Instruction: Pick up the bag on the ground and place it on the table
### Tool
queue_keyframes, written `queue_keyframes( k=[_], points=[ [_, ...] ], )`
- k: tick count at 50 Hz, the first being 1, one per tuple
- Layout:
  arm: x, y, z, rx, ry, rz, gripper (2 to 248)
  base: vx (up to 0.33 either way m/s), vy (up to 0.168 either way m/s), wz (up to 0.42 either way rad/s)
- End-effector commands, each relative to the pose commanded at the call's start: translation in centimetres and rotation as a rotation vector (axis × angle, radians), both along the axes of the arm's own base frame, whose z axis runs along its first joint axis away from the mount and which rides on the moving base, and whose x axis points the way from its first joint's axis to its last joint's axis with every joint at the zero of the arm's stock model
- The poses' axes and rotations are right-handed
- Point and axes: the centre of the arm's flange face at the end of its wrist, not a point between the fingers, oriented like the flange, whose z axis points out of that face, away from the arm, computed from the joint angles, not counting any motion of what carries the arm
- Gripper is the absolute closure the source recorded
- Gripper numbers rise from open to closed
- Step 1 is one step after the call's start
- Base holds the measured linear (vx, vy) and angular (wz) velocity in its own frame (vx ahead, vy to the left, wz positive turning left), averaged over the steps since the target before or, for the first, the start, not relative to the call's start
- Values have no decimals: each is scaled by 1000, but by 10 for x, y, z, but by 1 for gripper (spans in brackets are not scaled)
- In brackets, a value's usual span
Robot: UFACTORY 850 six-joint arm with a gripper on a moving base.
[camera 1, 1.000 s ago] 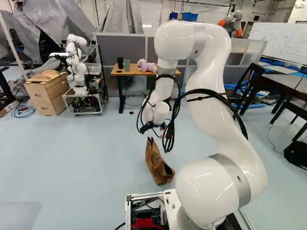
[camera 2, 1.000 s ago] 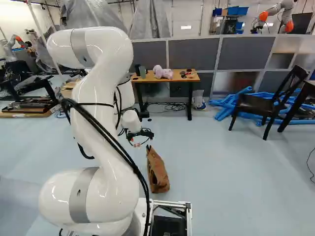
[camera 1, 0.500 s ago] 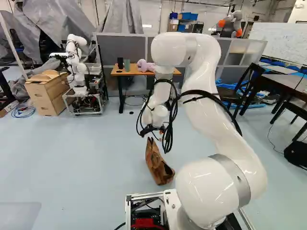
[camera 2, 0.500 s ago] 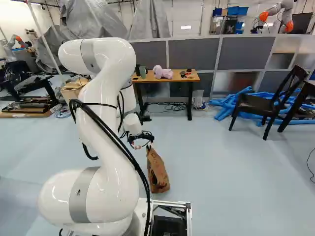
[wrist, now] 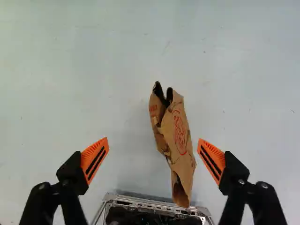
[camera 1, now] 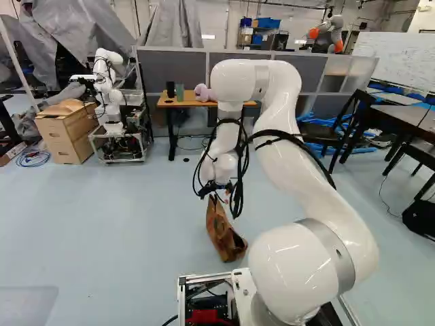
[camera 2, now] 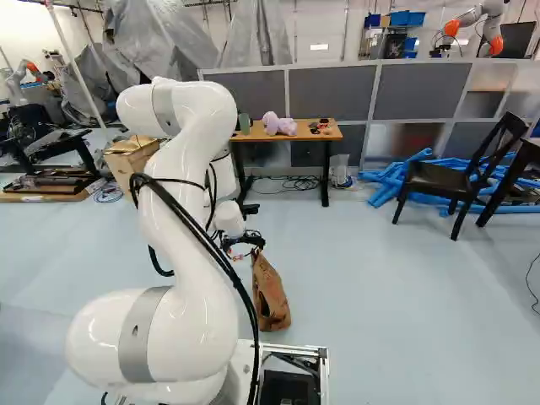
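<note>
Holds the black, orange-padded fingers [wrist: 94, 160] released and wide apart, gripping nothing, probably to leave room for straddling the long, creased, brown paper bag [wrist: 182, 140]. Points them down from the jointed white arm [camera 1: 323, 210], apparently for a pinch from above across the bag's narrow side. Shows the bag beneath, between the lines of the two fingers but nearer one than the other — likely in want of a small sideways correction before closing. Places it on the pale blue-grey floor [camera 2: 380, 304], well short of the brown-topped, black-legged table [camera 2: 311, 133]. Seems to be at the approach, with grasp, lift and carry all to come. Calls next for a slow descent, then a gentle squeeze; could crumple or tip such thin paper. Must later share the tabletop with the pink plush toy [camera 2: 278, 126]
</note>
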Motion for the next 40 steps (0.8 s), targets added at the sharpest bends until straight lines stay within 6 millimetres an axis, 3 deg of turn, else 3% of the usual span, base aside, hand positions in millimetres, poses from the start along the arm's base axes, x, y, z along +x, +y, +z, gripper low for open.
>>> queue_keyframes(
  k=[40],
  points=[
    [-2,-10,-57,-10,67,-20,3,0,0,0]
  ],
)
